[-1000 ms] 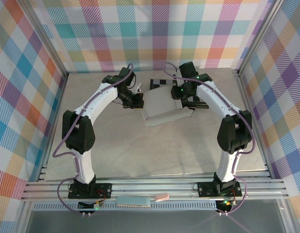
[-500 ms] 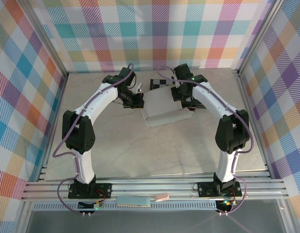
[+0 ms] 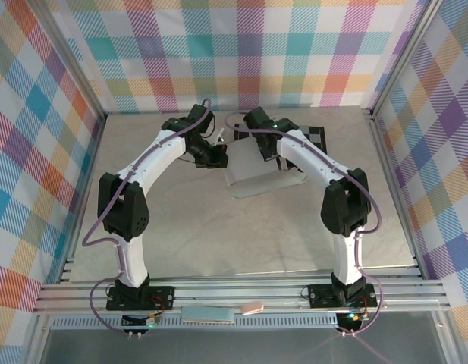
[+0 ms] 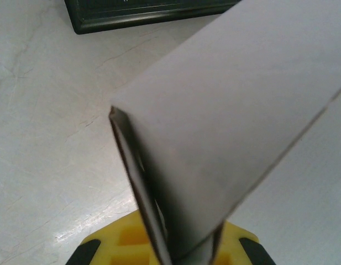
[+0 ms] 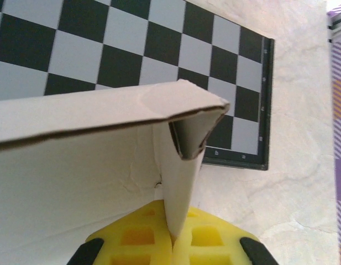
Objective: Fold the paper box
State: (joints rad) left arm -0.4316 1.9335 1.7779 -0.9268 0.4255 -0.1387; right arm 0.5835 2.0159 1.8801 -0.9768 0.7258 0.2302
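Note:
The paper box (image 3: 258, 176), a pale grey cardboard sheet with raised walls, lies at the far middle of the table, partly over the chessboard (image 3: 312, 136). My left gripper (image 3: 217, 158) is at the box's left edge. In the left wrist view its yellow fingers (image 4: 131, 243) are shut on an upright folded wall of the paper box (image 4: 242, 99). My right gripper (image 3: 268, 154) sits at the box's right edge. The right wrist view has its yellow fingers (image 5: 214, 237) pinched shut on a thin vertical flap of the paper box (image 5: 76, 165), under a folded corner.
The black-and-white chessboard (image 5: 131, 44) lies flat behind the box, its dark frame (image 4: 148, 14) close to the held wall. Checkered cloth walls enclose the table on three sides. Bare marble table (image 3: 234, 235) stretches between the box and the arm bases.
My right gripper has turned in place and closed on a flap. This uncovered the chessboard's right part. The left gripper stays shut in place.

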